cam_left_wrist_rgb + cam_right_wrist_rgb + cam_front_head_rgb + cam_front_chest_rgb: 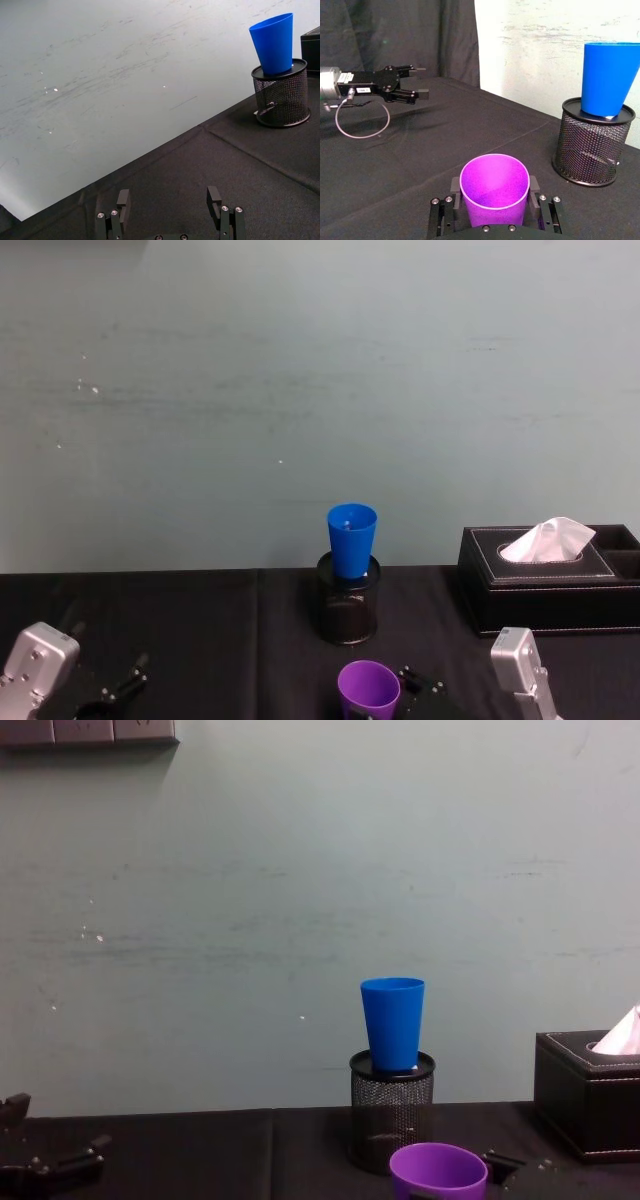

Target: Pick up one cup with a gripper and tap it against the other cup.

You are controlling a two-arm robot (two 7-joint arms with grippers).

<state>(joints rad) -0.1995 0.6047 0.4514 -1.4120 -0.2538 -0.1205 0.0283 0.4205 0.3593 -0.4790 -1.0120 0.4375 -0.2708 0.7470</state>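
Purple cup: between the right gripper's fingers near the tabletop's front edge, about mid-width and in front of the holder. Whether its base touches the cloth cannot be told.
Purple cup contents: empty, as the right wrist view looks straight into its bare purple inside.
Purple cup axis: long axis vertical, wide mouth up, narrow base down between the fingers.
Right gripper: the fingers are closing in on the cup, one to each side of its wall just below the rim.
Blue cup: stands upright on top of the upturned mesh pen holder with its base on the holder's flat closed end, mouth up and taper down. What is inside cannot be told.
Mesh pen holder: black, round and upturned, near the tabletop's back edge by the wall, about mid-width, carrying the blue cup.
Gap: the two cups are apart, the blue one standing higher and farther back.
Tissue box: black, at the tabletop's back right corner, with a white tissue standing out of its slot.
Left gripper: low over the tabletop's front left corner, fingers spread wide with nothing between them.
Tabletop: covered in black cloth.
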